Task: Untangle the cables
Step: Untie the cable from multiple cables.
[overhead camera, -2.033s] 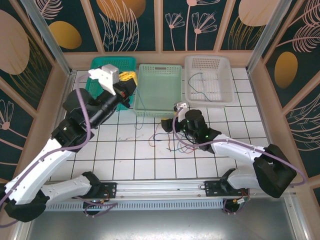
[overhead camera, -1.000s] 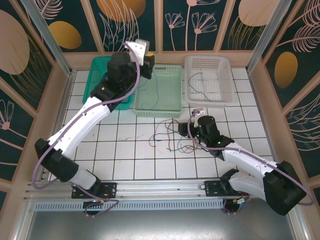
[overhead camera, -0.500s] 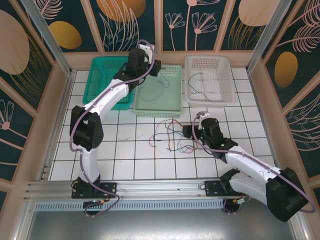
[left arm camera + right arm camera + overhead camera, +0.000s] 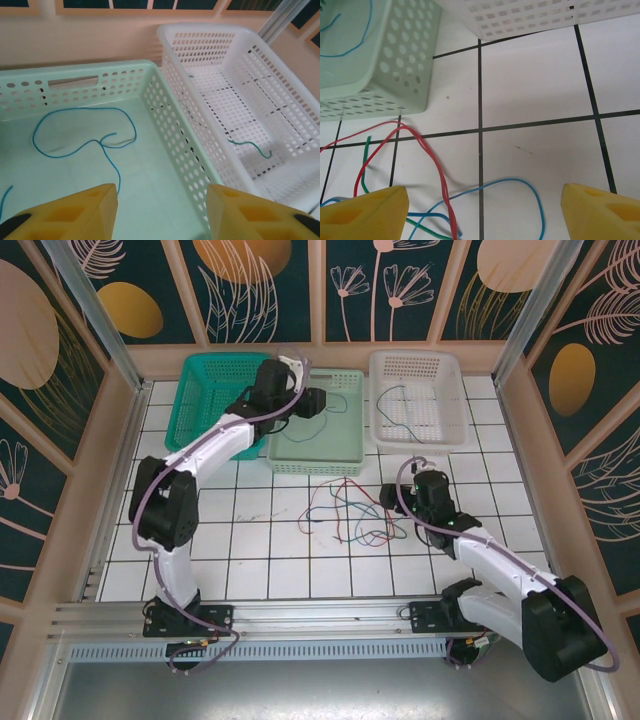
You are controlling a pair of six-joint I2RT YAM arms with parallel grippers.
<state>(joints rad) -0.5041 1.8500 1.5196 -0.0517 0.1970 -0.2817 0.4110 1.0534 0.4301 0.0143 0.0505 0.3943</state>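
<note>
Cables [image 4: 345, 515] in red, blue and green lie tangled mid-table, just before the green basket [image 4: 316, 462] holding one blue cable [image 4: 95, 108]. Left gripper [image 4: 162, 200] hangs over it, jaws apart and empty. Right gripper [image 4: 485, 192], jaws wide, sits beside the tangle and should probably pinch one free end and draw it slowly outward.

Far edge of the white tiled table [image 4: 250, 560], left to right: dark green plastic basket [image 4: 195, 390], pale green perforated plastic basket [image 4: 315, 465], white perforated plastic basket [image 4: 420, 445]. A tangle of thin red, blue and green cables [image 4: 345, 515] lies on the tiles just before the middle basket. A thin blue cable [image 4: 34, 139] lies in the middle basket, and a thin green cable [image 4: 250, 145] in the right one.
</note>
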